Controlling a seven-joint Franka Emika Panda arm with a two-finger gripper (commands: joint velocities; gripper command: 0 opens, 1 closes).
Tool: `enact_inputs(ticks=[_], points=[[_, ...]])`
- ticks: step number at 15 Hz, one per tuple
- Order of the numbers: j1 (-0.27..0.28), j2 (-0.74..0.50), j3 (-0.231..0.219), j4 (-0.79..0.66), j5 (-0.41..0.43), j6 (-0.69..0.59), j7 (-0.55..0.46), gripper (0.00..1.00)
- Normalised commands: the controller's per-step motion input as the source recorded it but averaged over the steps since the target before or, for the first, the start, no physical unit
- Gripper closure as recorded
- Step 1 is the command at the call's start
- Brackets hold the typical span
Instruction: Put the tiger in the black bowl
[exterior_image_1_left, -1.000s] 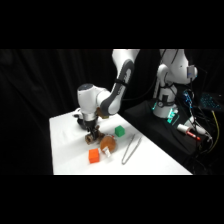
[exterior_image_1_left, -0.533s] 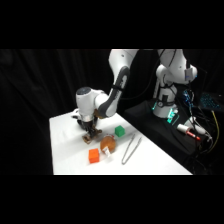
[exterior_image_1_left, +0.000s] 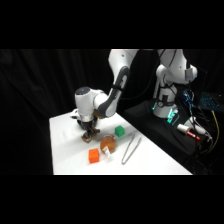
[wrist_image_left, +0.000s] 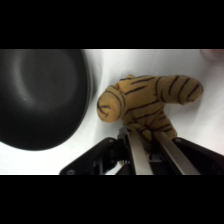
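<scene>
Gripper (wrist_image_left: 146, 145): closed on the tiger; both fingers are seen pressed against the toy's hind part in the wrist view. In the side view it is lowered over the bench's far left part.
Tiger (wrist_image_left: 142, 102): tan with dark stripes, held between the fingers, head turned toward the black bowl; in the side view it (exterior_image_1_left: 91, 133) is seen as a small brown lump under the gripper, at or just above the bench surface; contact cannot be told.
Black bowl (wrist_image_left: 37, 95): shown just beside the tiger in the wrist view, its rim near the toy's head, a narrow strip of white bench left between them. In the side view it cannot be made out.
Bench (exterior_image_1_left: 65, 155): white; open surface is left along the left and front edges.
Orange cube (exterior_image_1_left: 93, 156): placed near the front edge, apart from the gripper.
Orange-brown object (exterior_image_1_left: 108, 144): round, with a white tag, just beside the orange cube.
Green cube (exterior_image_1_left: 119, 131): set behind the round object, toward the right edge.
Tongs (exterior_image_1_left: 130, 148): laid near the right edge, well apart from the gripper.
</scene>
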Motion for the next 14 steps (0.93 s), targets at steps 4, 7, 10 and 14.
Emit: enact_inputs(ticks=[4,7,10,14], points=[[-0.021,-0.23,0.056,0.06,0.013,-0.40,0.01,0.97],[-0.070,-0.36,0.114,0.05,0.094,-0.49,-0.05,0.97],[-0.071,-0.36,0.089,0.08,0.085,-0.46,-0.04,0.97],[-0.105,-0.21,0.029,0.09,0.058,-0.27,0.00,0.97]])
